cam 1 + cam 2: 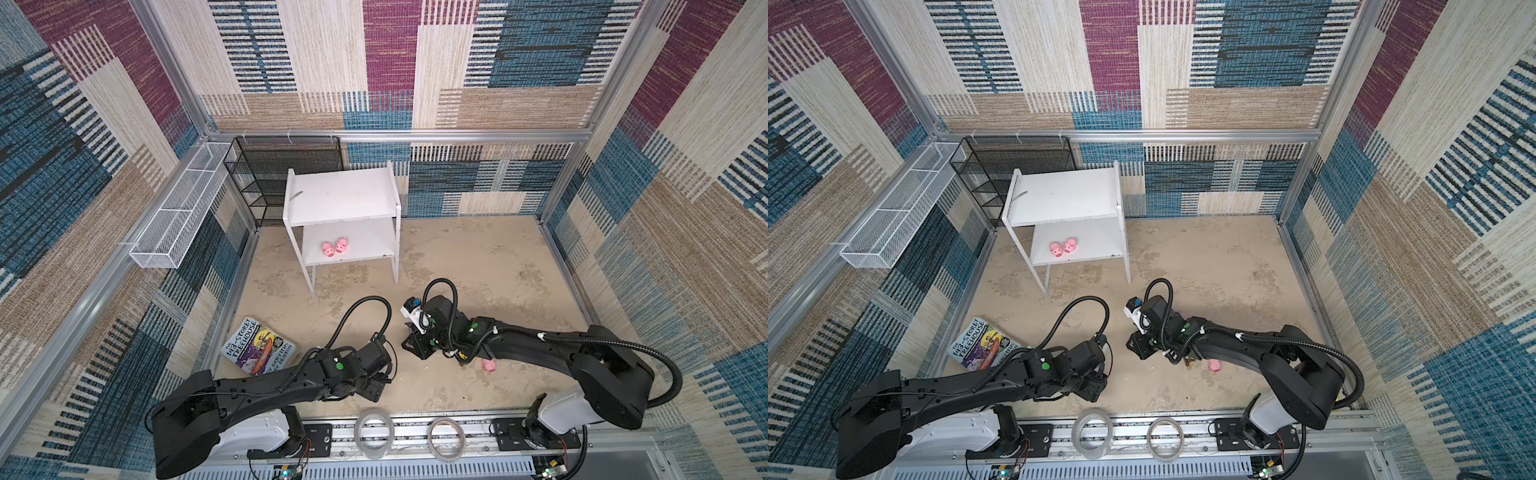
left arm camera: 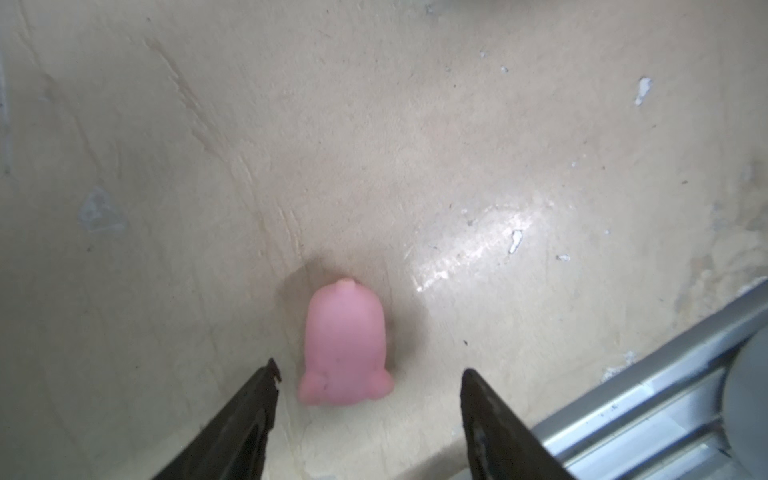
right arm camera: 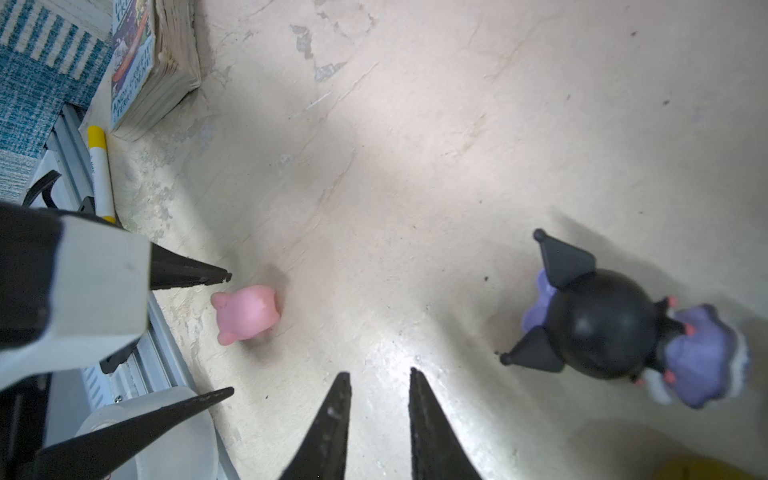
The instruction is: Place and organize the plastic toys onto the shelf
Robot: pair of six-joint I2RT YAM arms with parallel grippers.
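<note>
Overhead, in both top views, two pink pigs (image 1: 328, 249) sit together on the lower board of the shelf (image 1: 340, 195), and a third pig (image 1: 489, 365) lies on the floor (image 1: 478, 257) beside the right arm (image 1: 540, 345). Next, the left wrist view has the left gripper (image 2: 370, 372) with jaws apart either side of a fourth pig (image 2: 343, 332). Lastly, the right wrist view shows the right gripper (image 3: 379, 374) narrowly parted, holding nothing, a black-and-purple figure (image 3: 602, 324) nearby.
</note>
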